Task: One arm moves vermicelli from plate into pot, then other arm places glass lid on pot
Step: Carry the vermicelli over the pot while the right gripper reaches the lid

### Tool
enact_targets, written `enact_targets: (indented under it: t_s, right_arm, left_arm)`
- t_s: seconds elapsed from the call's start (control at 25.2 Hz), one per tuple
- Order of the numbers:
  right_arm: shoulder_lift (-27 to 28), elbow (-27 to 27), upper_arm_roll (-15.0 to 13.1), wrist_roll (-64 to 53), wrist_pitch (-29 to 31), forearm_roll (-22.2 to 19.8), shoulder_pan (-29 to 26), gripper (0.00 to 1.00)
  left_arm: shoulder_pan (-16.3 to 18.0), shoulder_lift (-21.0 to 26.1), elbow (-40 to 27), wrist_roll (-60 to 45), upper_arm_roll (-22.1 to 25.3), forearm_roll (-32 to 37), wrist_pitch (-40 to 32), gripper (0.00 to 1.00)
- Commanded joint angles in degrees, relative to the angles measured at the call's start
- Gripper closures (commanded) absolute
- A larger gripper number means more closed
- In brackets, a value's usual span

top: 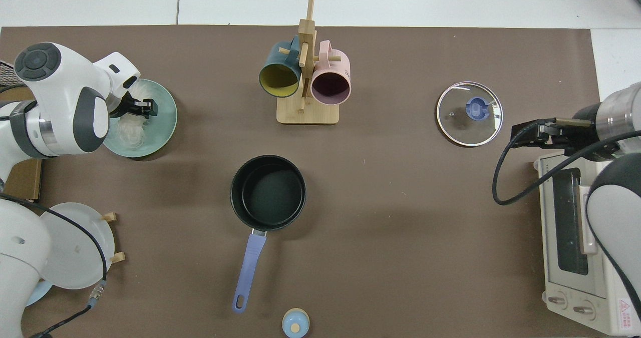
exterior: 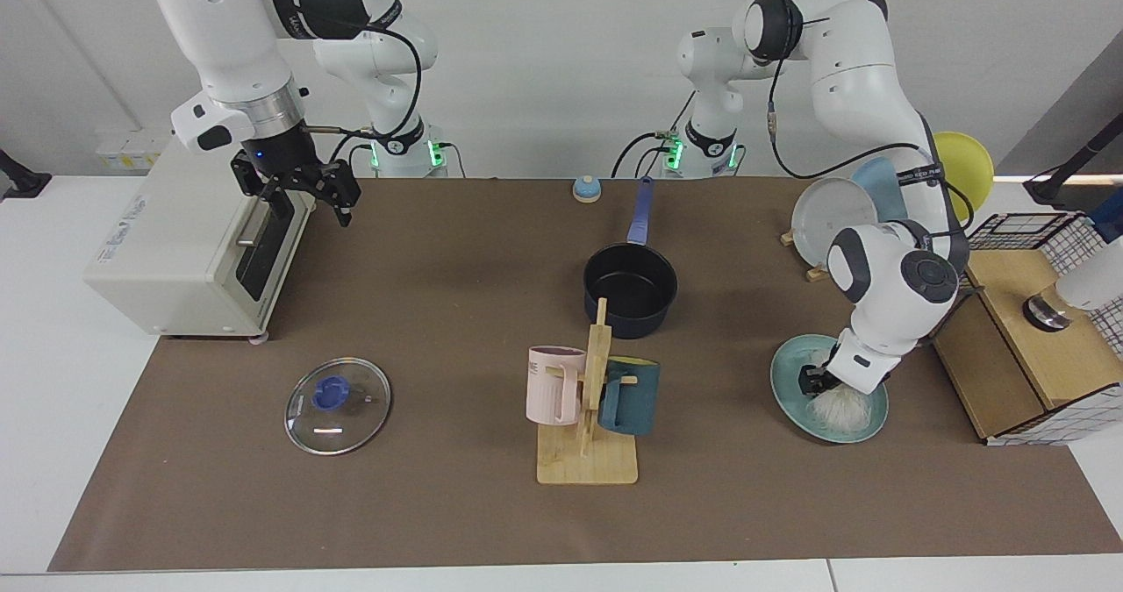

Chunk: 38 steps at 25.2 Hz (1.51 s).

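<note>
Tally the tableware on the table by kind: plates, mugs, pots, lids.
Plates: 4 (teal plate, grey-white plate, blue plate, yellow plate)
Mugs: 2 (pink mug, dark teal mug)
Pot: 1
Lid: 1
Total: 8

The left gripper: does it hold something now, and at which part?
The left gripper is closed on the vermicelli, pinching the top of the nest over the plate.
</note>
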Motion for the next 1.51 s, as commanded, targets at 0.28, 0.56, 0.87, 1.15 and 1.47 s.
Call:
enact_targets:
  t_s: [0.28,0.56,0.87,1.15,1.47]
  right_arm:
    - [0.39,1.1,0.27,0.85,-1.2,0.22,-0.16,0.01]
    - [0.21,1.01,0.27,0.85,-1.82,0.22,-0.16,0.01]
    - [-0.14,0.93,0.36,0.85,-2.43,0.13,0.19,0.01]
    - [-0.05,1.1,0.27,0.68,-2.43,0.13,-0.42,0.01]
    - [3.97,6.09,0.09,-1.87,-3.39,-1.1,0.19,0.01]
  left_arm:
    - [0.08,-10.77,0.75,0.24,-0.38,0.82,-12.59,1.0]
    - [-1.24,-18.94,-1.7,-0.64,-0.65,0.2,-21.39,1.0]
    - [-2.12,-28.17,-13.12,-3.18,-2.32,-0.41,-18.59,1.0]
    - [-5.27,-35.04,-25.0,-8.09,-2.49,-0.5,-11.37,1.0]
    - [-17.22,-34.42,-24.83,-23.55,-2.49,-0.5,-10.32,1.0]
